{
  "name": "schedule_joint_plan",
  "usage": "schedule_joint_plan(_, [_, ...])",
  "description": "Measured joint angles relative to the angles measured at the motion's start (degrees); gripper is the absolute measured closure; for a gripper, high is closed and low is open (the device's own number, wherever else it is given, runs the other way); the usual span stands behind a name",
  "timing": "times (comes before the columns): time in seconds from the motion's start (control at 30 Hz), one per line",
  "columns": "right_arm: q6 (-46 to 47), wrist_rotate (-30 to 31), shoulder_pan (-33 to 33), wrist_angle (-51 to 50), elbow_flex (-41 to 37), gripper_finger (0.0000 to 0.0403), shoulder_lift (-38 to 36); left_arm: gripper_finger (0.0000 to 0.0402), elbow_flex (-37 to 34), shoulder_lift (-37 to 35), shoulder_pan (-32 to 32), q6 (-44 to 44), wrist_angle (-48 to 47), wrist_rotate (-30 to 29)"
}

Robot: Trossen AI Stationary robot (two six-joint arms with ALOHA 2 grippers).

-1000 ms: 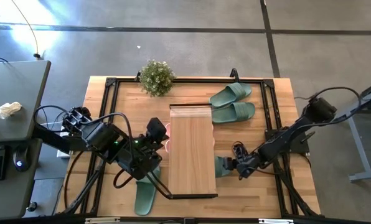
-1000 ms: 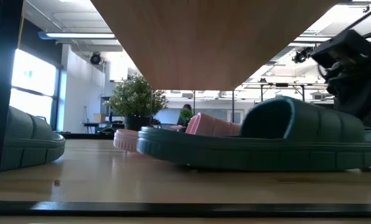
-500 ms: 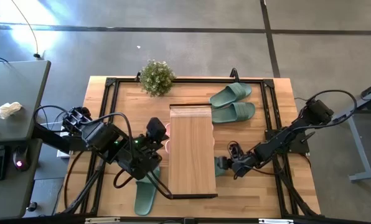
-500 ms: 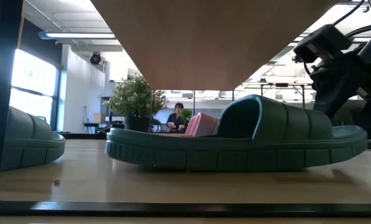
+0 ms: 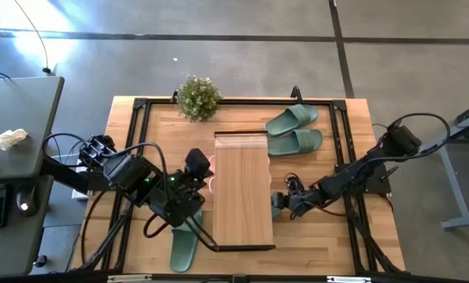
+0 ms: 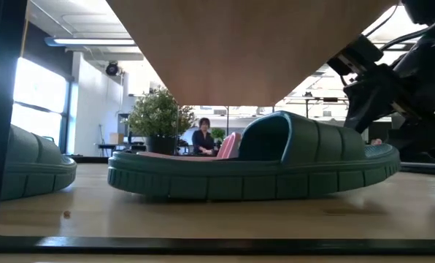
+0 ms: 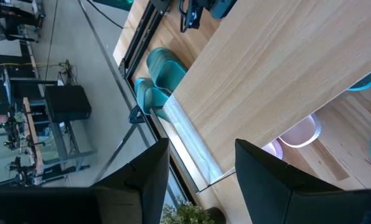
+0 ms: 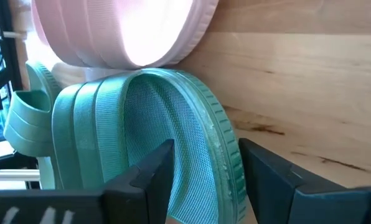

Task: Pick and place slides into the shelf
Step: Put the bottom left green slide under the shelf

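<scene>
Your right end effector sits at the right edge of the shelf, its fingers parted around the heel rim of a green slide that lies under the plank top on the counter; a pink slide lies just beyond it under the shelf. Your left end effector waits at the shelf's left edge with its fingers parted and nothing between them; one green slide lies by it, and a green pair lies beside the shelf's far end, near a potted plant
</scene>
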Motion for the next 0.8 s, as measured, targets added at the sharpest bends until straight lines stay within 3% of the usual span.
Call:
schedule_joint_plan(0.57, [-3.5, -2.5, -0.7, 3.5, 0.0, 0.0236, 0.0, 0.0236, 0.0, 0.0, 0.0, -5.2, 0.0, 1.6])
schedule_joint_plan(0.67, [-4.8, -3.8, -0.7, 2.2, 0.0, 0.0236, 0.0, 0.0236, 0.0, 0.0, 0.0, -5.7, 0.0, 3.9])
schedule_joint_plan(0.8, [-6.9, -3.5, -0.7, 2.1, 0.0, 0.0236, 0.0, 0.0236, 0.0, 0.0, 0.0, -5.3, 0.0, 11.6])
